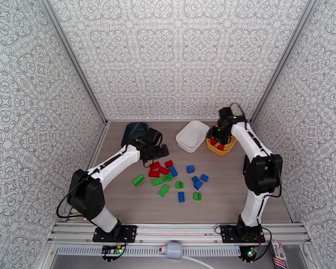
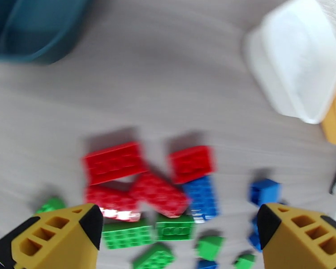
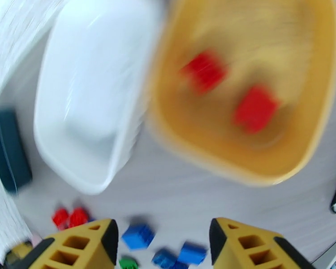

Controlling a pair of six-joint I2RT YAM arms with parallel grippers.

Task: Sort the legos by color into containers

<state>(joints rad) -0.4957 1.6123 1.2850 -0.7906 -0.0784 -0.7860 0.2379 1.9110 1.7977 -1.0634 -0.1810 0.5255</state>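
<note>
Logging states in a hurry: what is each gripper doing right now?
Left gripper: jaws open, holding nothing.
Right gripper: jaws open, holding nothing.

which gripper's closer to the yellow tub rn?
Right. The right gripper hangs over the yellow tub; the left gripper is above the red bricks, on the other side of the white tub.

Bare table [image 1: 228,202] right of legos [image 1: 163,170]; white tub [image 1: 192,136] just beside yellow tub [image 1: 224,152]

1. Down by the rail, just right of the right arm's base [image 1: 239,232], there's a striped packet [image 1: 279,255] with dark lettering that starts like "Pi"; the rest is too small to read.
2. The wrist views are blurred, so no marking on the legos [image 2: 114,162] can be read.
</note>
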